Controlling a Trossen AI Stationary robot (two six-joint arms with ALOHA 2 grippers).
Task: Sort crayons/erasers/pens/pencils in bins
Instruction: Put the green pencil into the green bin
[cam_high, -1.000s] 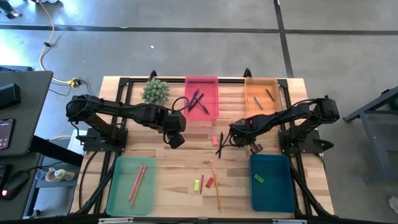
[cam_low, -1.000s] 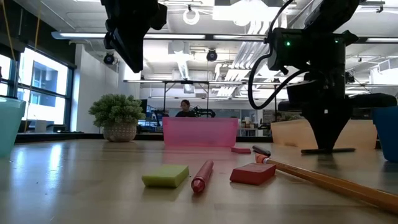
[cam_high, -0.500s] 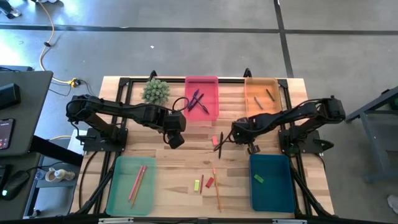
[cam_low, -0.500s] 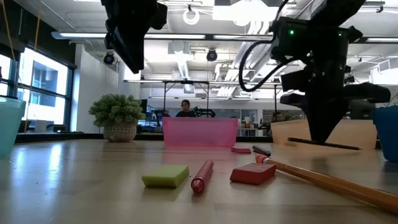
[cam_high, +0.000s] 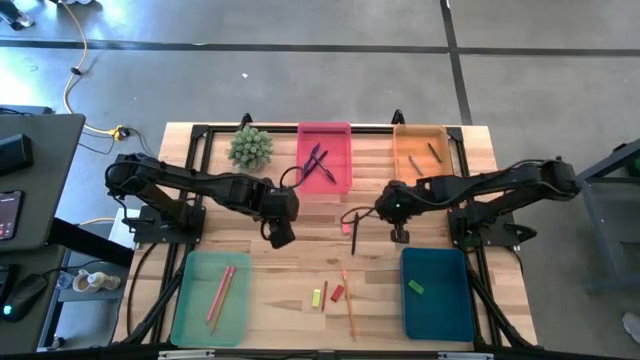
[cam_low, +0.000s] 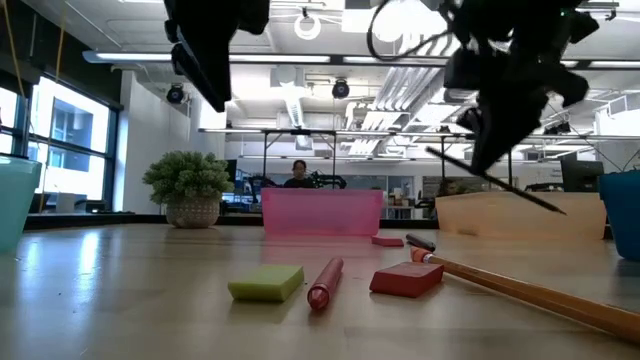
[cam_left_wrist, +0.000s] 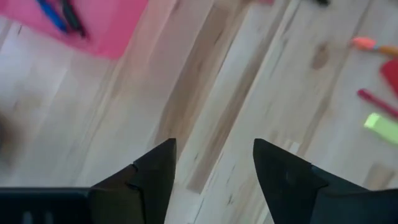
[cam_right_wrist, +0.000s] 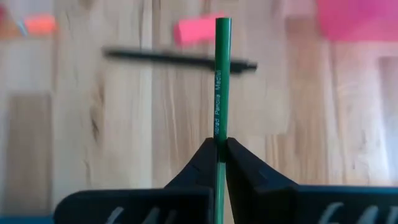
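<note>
A pale wooden table (cam_high: 270, 290) stands on a grey concrete floor, with an open workshop behind it. My right gripper (cam_right_wrist: 221, 148) hangs above the table's middle, nearer the far edge, its fingers pinched tight on a thin green stick (cam_right_wrist: 222, 74) with printed lettering. The stick juts straight out past the fingertips; in the low view it slants down through the air, clear of the wood. On the table below lie a black pen (cam_right_wrist: 180, 58), crosswise to the stick, and a pink eraser (cam_right_wrist: 196, 28). The orange bin (cam_high: 420, 152) sits at the far right corner, the dark blue bin (cam_high: 437, 292) at the near right. My left gripper (cam_left_wrist: 212, 163) hovers near the pink bin (cam_high: 325, 157), fingers spread and empty.
</note>
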